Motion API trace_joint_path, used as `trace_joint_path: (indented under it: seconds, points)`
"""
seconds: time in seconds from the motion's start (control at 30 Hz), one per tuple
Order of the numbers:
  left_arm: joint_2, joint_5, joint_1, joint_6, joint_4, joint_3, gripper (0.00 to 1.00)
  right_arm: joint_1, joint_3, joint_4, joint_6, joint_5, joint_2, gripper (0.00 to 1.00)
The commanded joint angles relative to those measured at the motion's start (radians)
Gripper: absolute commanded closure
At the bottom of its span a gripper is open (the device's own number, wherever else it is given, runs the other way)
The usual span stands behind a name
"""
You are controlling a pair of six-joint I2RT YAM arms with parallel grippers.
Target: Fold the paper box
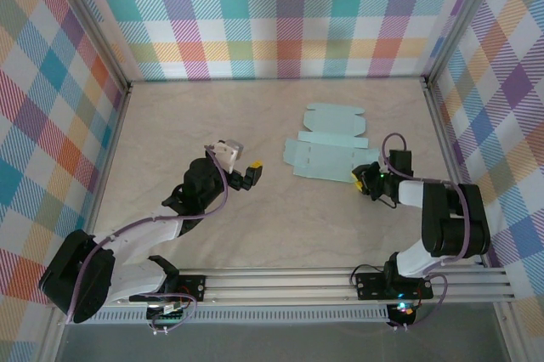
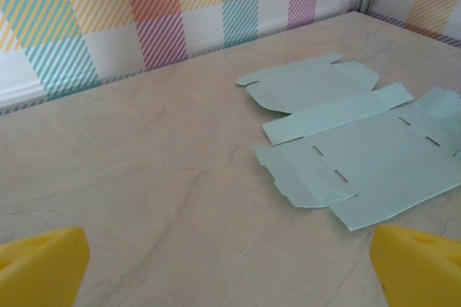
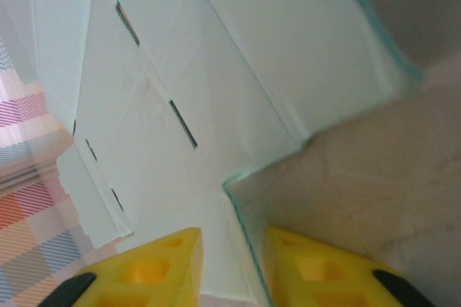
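Your right gripper sat at the near right corner of the box. In the right wrist view its jaws stood a narrow gap apart, with a cut edge of the card running down between the yellow fingertips. You could not tell whether either pad touched the card.

Your left gripper hung over bare table, well apart from the box and to its left. Its jaws were spread wide, with one yellow tip in each lower corner of the left wrist view.

The box lay flat and unfolded, right of centre and toward the back wall. It was a thin, pale mint-blue die-cut blank with straight crease lines, short dark slits, a rounded tuck flap at the far end and small side flaps. One flap near the left gripper had a slightly wavy edge and looked a little lifted.

The table was smooth and beige with faint marble-like veins. The fingertips were blocky wedges with moulded recesses.
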Motion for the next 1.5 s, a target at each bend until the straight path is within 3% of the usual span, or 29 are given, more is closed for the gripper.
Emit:
trace_joint_path:
  seconds: [0.0,0.2,0.33,0.43,0.63,0.87,1.03,1.1,1.13,1.2,1.3,1.37,1.47]
  points:
    - [0.005,0.013,-0.008,-0.015,0.021,0.009,0.00,-0.003,0.032,0.050,-0.013,0.010,0.033,0.79]
    - [-0.011,0.002,-0.007,-0.009,0.006,0.002,0.00,-0.003,0.062,0.025,-0.070,0.001,0.040,1.00]
    - [-0.030,-0.021,-0.007,0.001,-0.035,0.003,0.00,-0.003,0.117,-0.038,-0.174,-0.075,0.051,1.00]
    - [-0.051,-0.098,-0.001,-0.026,-0.090,0.010,0.00,0.003,0.183,-0.100,-0.268,-0.169,0.090,1.00]
    - [-0.101,-0.091,0.059,-0.108,-0.185,0.032,0.00,0.099,0.316,-0.216,-0.436,-0.303,0.173,1.00]
    - [-0.155,-0.086,0.081,-0.129,-0.279,0.045,0.00,0.259,0.525,-0.468,-0.687,-0.375,0.311,1.00]
    - [-0.171,-0.077,0.098,-0.138,-0.325,0.048,0.00,0.290,0.673,-0.658,-0.865,-0.403,0.410,1.00]
    - [-0.161,-0.068,0.105,-0.152,-0.333,0.053,0.00,0.290,0.716,-0.684,-0.883,-0.360,0.421,1.00]
    - [-0.150,-0.062,0.110,-0.167,-0.340,0.059,0.00,0.290,0.717,-0.666,-0.869,-0.343,0.410,0.94]
    - [-0.120,-0.054,0.129,-0.216,-0.383,0.087,0.00,0.289,0.688,-0.592,-0.816,-0.332,0.374,0.56]
    - [-0.038,0.003,0.180,-0.303,-0.449,0.152,0.00,0.290,0.592,-0.431,-0.679,-0.325,0.304,0.27]
    - [0.029,0.051,0.214,-0.378,-0.462,0.190,0.00,0.289,0.496,-0.323,-0.566,-0.270,0.243,0.17]
    - [0.165,0.082,0.250,-0.501,-0.540,0.295,0.00,0.288,0.353,-0.223,-0.411,-0.131,0.137,0.15]
